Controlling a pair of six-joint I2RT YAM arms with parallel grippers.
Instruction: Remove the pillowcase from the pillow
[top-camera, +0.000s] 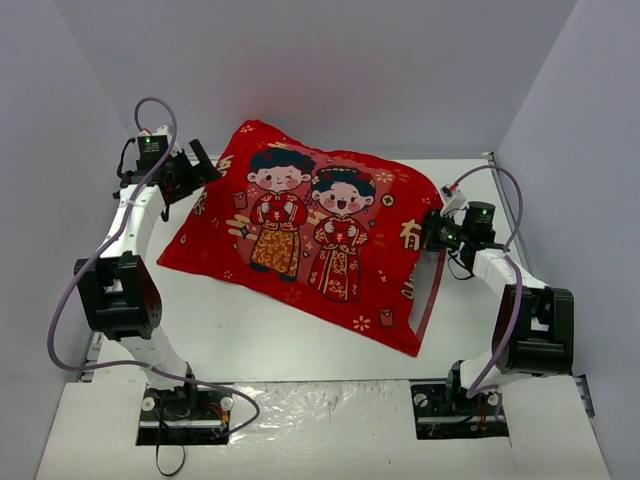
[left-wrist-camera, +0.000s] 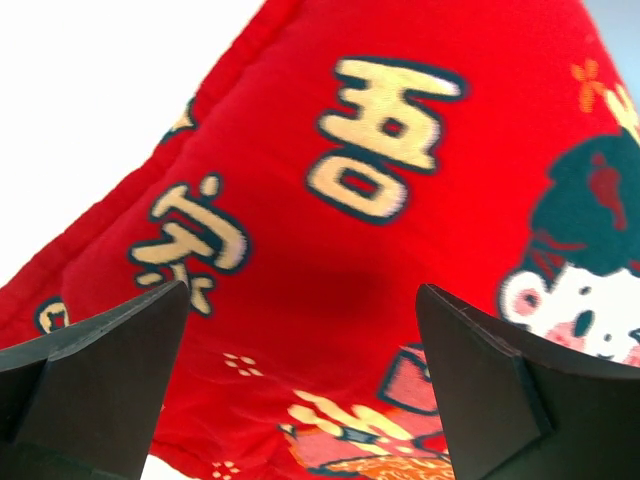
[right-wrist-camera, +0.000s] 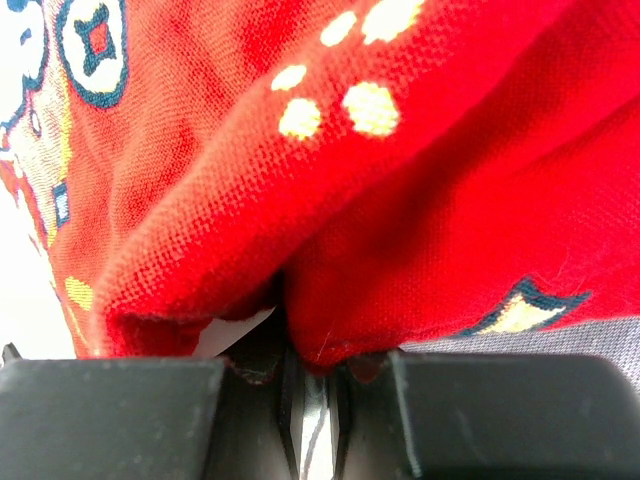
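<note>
Pillowcase (top-camera: 320, 235): mid-counter (top-camera: 250, 335), full, pillow hidden inside. Right end effector (right-wrist-camera: 310, 370): clamped on its right edge. Left end effector (left-wrist-camera: 300, 300): wide, empty, beside far-left corner. Step: securing grips; next, left must pinch fabric

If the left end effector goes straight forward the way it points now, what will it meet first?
Probably the pillowcase, near its gold characters; it fills the view ahead of the open left end effector. The distance is unclear.
</note>
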